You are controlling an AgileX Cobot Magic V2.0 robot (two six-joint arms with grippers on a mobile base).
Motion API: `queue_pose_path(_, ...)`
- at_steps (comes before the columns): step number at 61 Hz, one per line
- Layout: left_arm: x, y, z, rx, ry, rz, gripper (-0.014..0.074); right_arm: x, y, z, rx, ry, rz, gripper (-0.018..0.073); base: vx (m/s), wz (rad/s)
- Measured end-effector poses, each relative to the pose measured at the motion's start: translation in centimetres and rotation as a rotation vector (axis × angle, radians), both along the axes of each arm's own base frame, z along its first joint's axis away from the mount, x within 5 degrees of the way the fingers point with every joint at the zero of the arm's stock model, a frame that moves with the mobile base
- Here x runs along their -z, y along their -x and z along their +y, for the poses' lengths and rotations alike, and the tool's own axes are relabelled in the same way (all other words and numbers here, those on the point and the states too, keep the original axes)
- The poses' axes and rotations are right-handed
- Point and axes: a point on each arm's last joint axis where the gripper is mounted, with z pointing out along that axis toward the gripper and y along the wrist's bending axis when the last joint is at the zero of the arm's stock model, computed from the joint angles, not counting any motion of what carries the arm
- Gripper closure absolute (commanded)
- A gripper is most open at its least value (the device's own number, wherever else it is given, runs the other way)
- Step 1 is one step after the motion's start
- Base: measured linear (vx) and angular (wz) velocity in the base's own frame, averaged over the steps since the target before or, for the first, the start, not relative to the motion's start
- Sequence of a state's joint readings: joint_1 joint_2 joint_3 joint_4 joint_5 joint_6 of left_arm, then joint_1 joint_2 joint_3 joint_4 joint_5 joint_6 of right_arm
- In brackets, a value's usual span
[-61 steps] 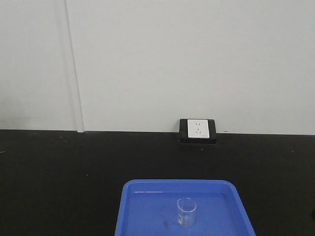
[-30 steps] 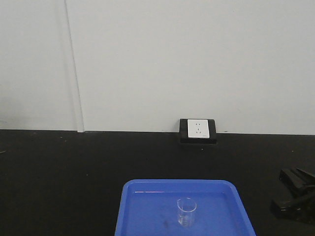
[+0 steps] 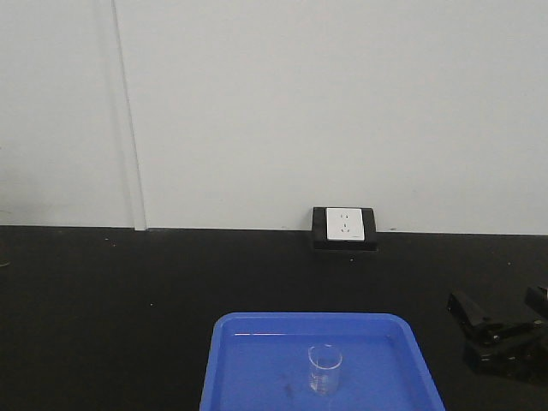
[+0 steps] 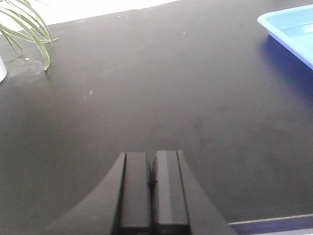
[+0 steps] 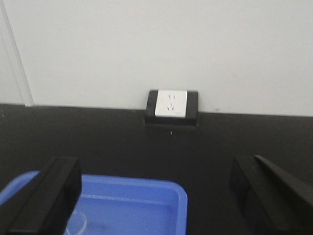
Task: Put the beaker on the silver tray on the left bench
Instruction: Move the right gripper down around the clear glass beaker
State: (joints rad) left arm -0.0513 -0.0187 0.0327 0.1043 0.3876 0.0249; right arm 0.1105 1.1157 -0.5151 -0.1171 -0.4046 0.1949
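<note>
The small clear beaker (image 3: 325, 370) stands upright in the blue plastic tray (image 3: 257, 322) at the front middle of the black bench. Its rim also shows in the right wrist view (image 5: 78, 223), low beside the left finger. My right gripper (image 3: 501, 312) is open and empty. It hovers over the bench right of the blue tray, apart from the beaker. In its own view (image 5: 154, 196) the jaws stand wide apart. My left gripper (image 4: 150, 157) is shut and empty over bare black bench top. The silver tray is out of view.
A white wall socket in a black frame (image 3: 344, 225) sits at the back wall, also in the right wrist view (image 5: 171, 104). The blue tray's corner (image 4: 288, 24) shows at the upper right of the left wrist view. Plant leaves (image 4: 29, 29) hang at its upper left.
My right gripper has come into the front view from the right edge and moved left toward the blue tray, with its fingers spread wider. The beaker has not moved.
</note>
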Motion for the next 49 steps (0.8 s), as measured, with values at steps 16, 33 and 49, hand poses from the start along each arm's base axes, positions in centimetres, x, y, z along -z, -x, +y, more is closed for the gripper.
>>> queue_pose_path(16, 0.0, 0.0, 0.0, 0.0, 0.0, 0.0, 0.0595, 3.5, -2.7, 1.1, -0.094, 0.066, 0.062, -0.0128, 0.0, 0.0)
queue_pose_path(33, 0.0, 0.0, 0.0, 0.0, 0.0, 0.0, 0.0595, 12.3, -5.1, 5.8, -0.375, 0.097, 0.228, -0.0119, 0.0, 0.0)
queue_pose_path(49, 0.0, 0.0, 0.0, 0.0, 0.0, 0.0, 0.0595, 18.0, -8.4, 7.2, -0.415, 0.024, 0.278, -0.0109, 0.0, 0.0)
